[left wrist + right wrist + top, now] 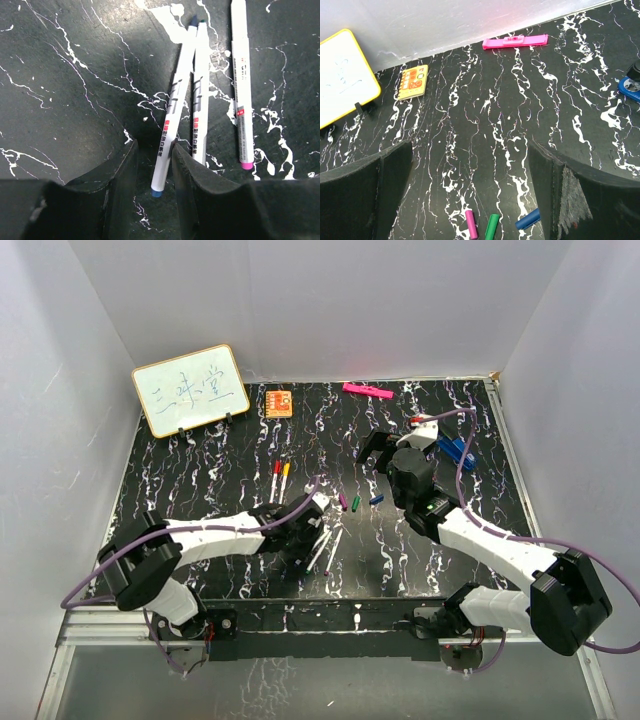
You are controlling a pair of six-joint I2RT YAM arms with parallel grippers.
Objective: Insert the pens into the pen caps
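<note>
Lying flat on the black table [60,100], a white pen with a blue end [172,110] has its near end between the two fingers of the left gripper [154,150]. The jaws are part way open. The pen sits close against one finger, and a thin gap shows between it and the other finger, so it is not squeezed. A second white pen [201,90] lies right beside it, and the two touch near their far tips. Its near end is hidden behind a finger. A third pen with a pink end [241,90] lies a bit apart, outside the jaws.

The right gripper [469,150] hangs over the table with its jaws wide open and nothing in them. In its wrist view, three caps lie on the table between its fingers, close together: a purple cap [470,223], a green cap [492,226] and a blue cap [527,219]. From above, a red pen [275,478] and a yellow pen [285,478] lie side by side, away from both grippers.
</note>
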